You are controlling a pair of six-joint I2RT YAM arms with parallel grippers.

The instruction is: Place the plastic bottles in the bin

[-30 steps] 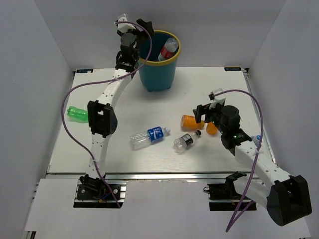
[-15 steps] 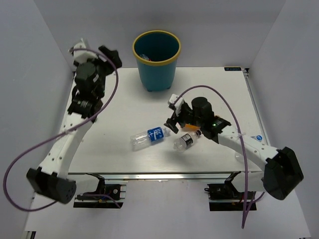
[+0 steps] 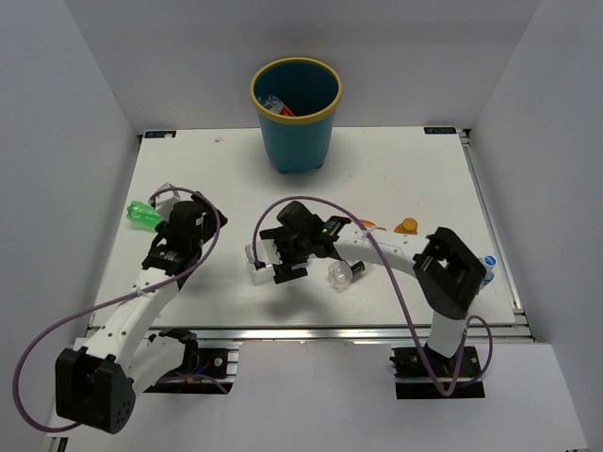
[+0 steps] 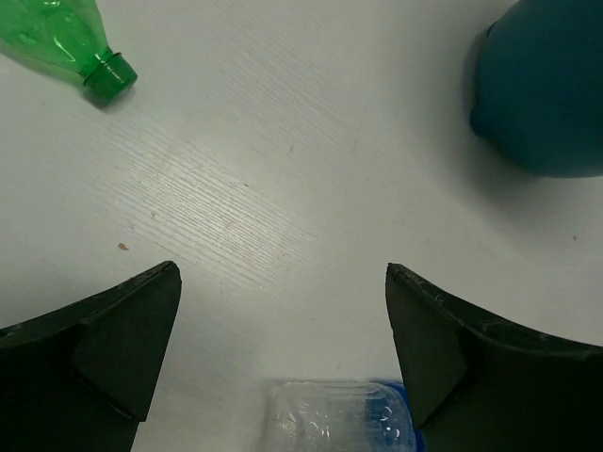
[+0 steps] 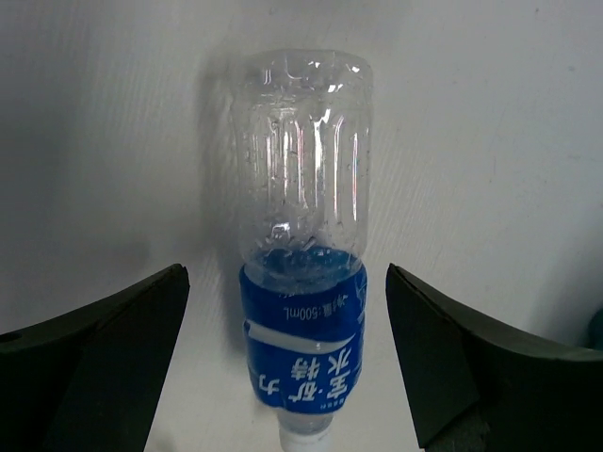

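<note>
The teal bin (image 3: 300, 141) with a yellow rim stands at the back; a red-labelled bottle (image 3: 275, 105) lies inside it. My right gripper (image 3: 269, 258) (image 5: 287, 363) is open and straddles the blue-labelled clear bottle (image 5: 303, 282) (image 3: 252, 256), which lies on the table, fingers apart from its sides. A dark-labelled clear bottle (image 3: 341, 273) lies just to its right. Two orange bottles (image 3: 407, 226) (image 3: 369, 224) show partly behind the right arm. My left gripper (image 3: 188, 221) (image 4: 283, 363) hangs open and empty over the left of the table, with the blue-labelled bottle's base (image 4: 339, 424) at the lower edge of its view.
A green bottle (image 3: 141, 215) (image 4: 66, 38) lies at the table's left edge, just left of my left gripper. The bin's side (image 4: 546, 94) shows at the far right of the left wrist view. White walls close in the table on three sides.
The left arm left the bin, where the red-labelled bottle now lies, and swung down beside the green bottle. The right arm moved left from the orange bottles to over the blue-labelled bottle.
</note>
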